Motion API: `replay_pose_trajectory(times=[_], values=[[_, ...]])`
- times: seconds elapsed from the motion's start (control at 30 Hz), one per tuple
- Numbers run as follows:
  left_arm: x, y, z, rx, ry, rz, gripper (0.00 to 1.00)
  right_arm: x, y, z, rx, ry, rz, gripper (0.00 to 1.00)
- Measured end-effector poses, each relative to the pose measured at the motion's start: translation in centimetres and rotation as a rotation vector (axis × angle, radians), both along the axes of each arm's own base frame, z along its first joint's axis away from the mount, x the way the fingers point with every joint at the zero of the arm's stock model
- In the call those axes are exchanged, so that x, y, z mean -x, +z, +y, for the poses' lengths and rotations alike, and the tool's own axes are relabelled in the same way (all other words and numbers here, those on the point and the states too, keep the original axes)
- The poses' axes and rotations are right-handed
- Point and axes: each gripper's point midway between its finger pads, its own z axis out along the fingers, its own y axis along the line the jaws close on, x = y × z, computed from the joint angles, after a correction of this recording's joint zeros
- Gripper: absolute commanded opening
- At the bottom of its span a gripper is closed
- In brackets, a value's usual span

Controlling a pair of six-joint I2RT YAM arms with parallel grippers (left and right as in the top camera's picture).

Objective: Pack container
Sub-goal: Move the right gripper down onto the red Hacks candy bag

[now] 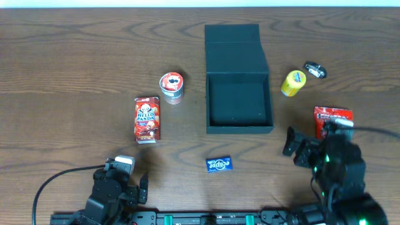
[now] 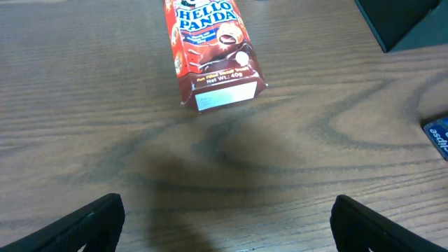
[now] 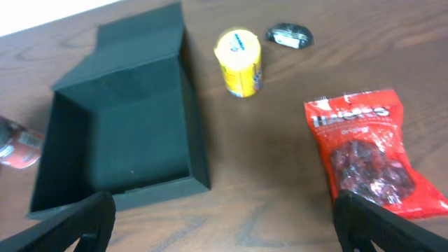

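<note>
The container (image 1: 240, 129), a dark teal-black box, stands open at the table's middle with its lid flap (image 1: 232, 39) laid back; nothing lies inside. In the right wrist view the container (image 3: 198, 133) is ahead to the left. My left gripper (image 1: 127, 179) hovers open near the front left edge, short of the Hello Panda box (image 1: 147, 119). In the left wrist view that Hello Panda box (image 2: 210, 49) lies ahead of the gripper (image 2: 225, 225), whose jaws hold nothing. My right gripper (image 1: 312, 140) is open at the front right, beside the red snack bag (image 1: 332, 117). Its jaws are also empty (image 3: 224, 225).
A red-and-white round can (image 1: 171, 86) stands left of the container. A blue gum pack (image 1: 219, 164) lies in front of it. A yellow tub (image 1: 292, 82) and a small black wrapped item (image 1: 315, 69) sit to its right. The red snack bag (image 3: 364, 154) lies by my right finger.
</note>
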Motion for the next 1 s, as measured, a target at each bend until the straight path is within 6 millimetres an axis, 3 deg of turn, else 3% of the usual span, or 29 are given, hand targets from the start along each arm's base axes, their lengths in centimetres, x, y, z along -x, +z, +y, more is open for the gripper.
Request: replay_pose_trajectory(times=[0.2, 0.5, 0.73, 0.83, 1.0], values=[[0.0, 0.0, 0.0, -0.003, -0.003, 0.0, 0.95, 0.4, -1.5, -1.2, 0.015, -0.103, 0.272, 0.99], [0.0, 0.0, 0.0, -0.004, -0.003, 0.0, 0.95, 0.6, -3.4, -4.9, 0.004, -0.236, 0.54, 0.99], [0.0, 0.0, 0.0, -0.004, -0.003, 0.0, 0.95, 0.5, -3.9, -8.3, -0.007, -0.311, 0.556, 0.99], [0.0, 0.0, 0.0, -0.003, -0.003, 0.0, 0.95, 0.5, -3.9, -8.5, -0.016, -0.306, 0.556, 0.99], [0.0, 0.0, 0.0, -0.004, -0.003, 0.0, 0.95, -1.4, -3.3, -9.0, 0.044, -0.219, 0.491, 0.99]])
